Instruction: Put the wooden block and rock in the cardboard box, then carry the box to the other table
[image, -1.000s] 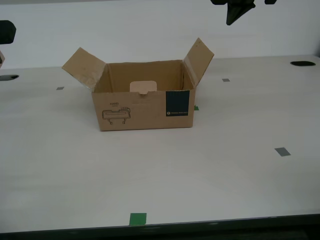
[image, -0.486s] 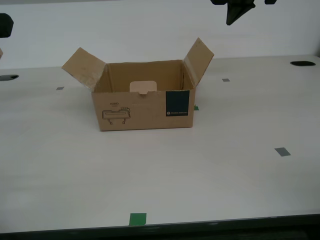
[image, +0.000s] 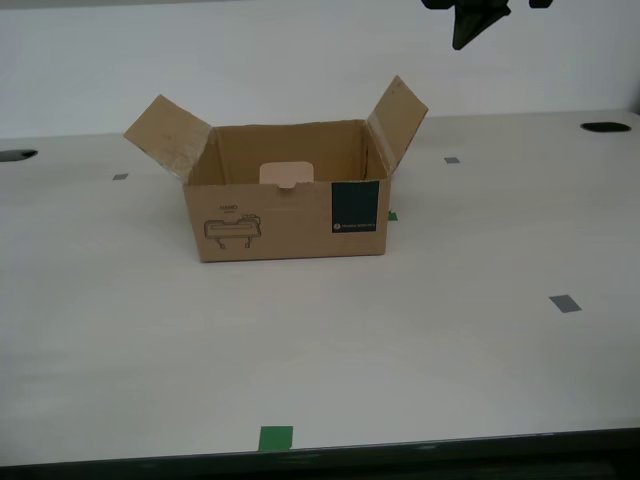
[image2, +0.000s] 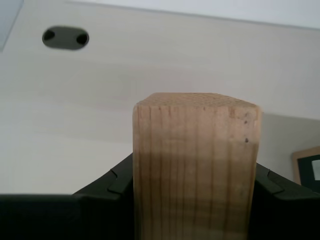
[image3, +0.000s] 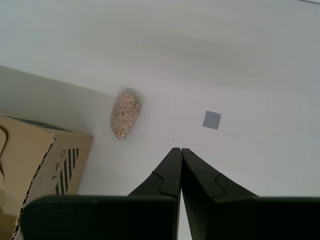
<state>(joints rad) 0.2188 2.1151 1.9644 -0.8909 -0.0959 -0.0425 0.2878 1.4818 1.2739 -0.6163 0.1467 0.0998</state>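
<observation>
The cardboard box (image: 285, 210) is matt brown corrugated board with a dark printed label. The wooden block (image2: 196, 165) is pale bare wood, its grain lines plain and its end face rough-sawn. The rock (image3: 125, 114) is coarse, speckled stone. The table (image: 450, 350) is smooth, matt and off-white, and the square tape mark (image3: 212, 120) is flat grey.
</observation>
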